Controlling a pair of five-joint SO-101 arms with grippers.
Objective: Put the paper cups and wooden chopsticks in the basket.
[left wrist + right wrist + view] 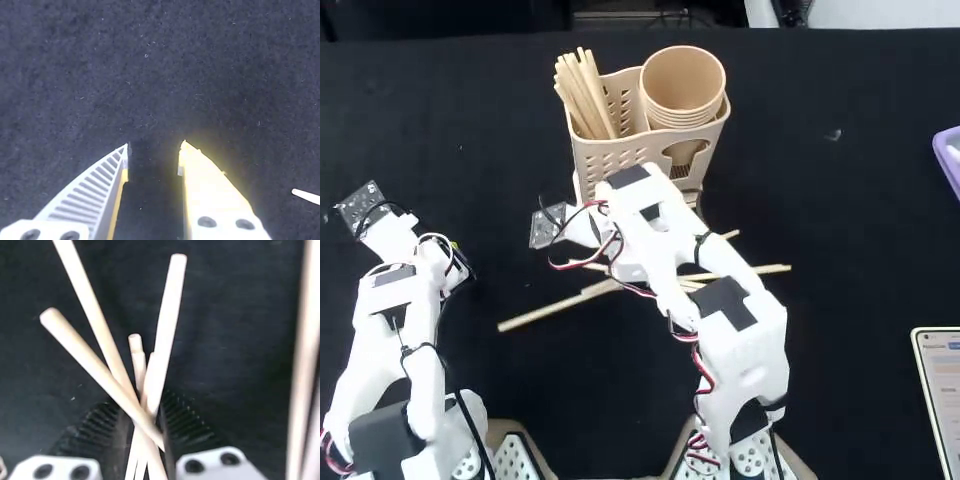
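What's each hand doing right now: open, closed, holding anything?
Left hand: open, holding nothing.
Right hand: closed on several wooden chopsticks.

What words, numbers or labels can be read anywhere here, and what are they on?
On the screen at the right edge of the high view: lines of print, too small to read.
On the basket, the paper cups and the wooden chopsticks: no print to be seen.
Nothing can be quoted.
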